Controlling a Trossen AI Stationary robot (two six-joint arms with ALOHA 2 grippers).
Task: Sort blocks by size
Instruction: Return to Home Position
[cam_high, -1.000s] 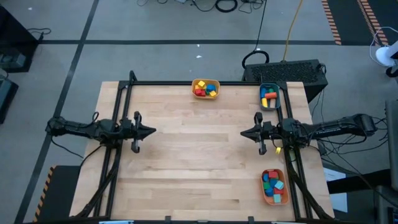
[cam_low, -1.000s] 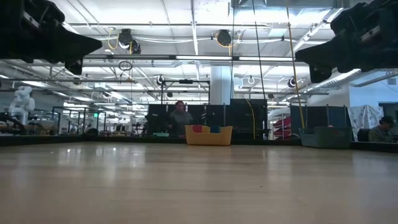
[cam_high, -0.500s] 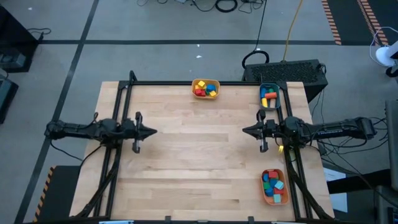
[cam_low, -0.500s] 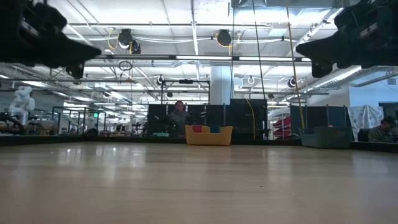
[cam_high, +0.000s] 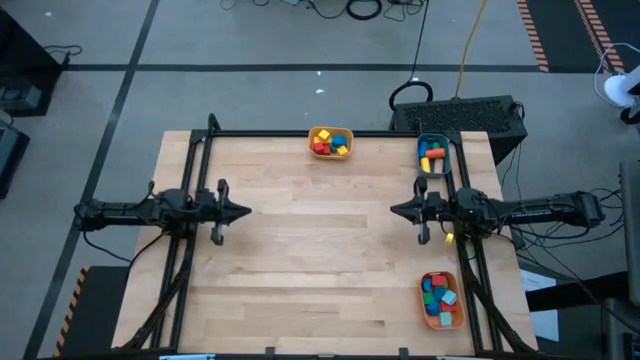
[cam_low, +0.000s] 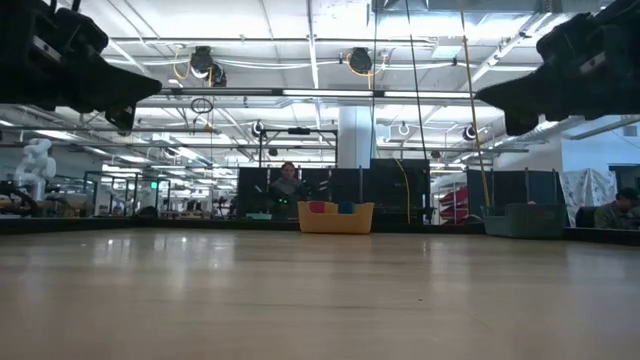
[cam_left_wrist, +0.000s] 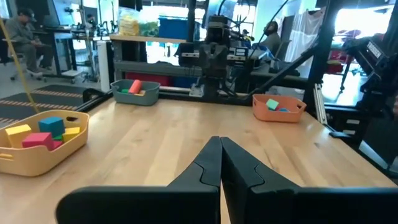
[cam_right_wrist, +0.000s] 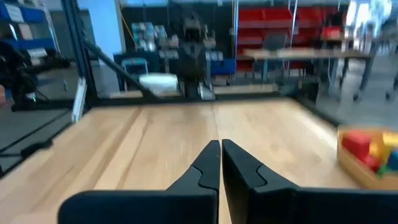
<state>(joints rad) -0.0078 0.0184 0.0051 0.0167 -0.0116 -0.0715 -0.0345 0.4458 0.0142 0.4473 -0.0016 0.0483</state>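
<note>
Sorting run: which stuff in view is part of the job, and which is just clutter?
Job: blocks in the yellow bin, teal bin and orange bin; left gripper and right gripper, fingers shut, above the table.
Clutter: black case behind the table, floor cables, person in the background.

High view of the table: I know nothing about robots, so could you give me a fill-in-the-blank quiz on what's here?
1. The blocks sit inside ___ separate bins.
2. The far middle bin is coloured ___.
3. The orange bin stands on the ___ arm's side of the table.
4. The left gripper hovers above the table with its fingers ___.
Missing words: three; yellow; right; shut.
</note>
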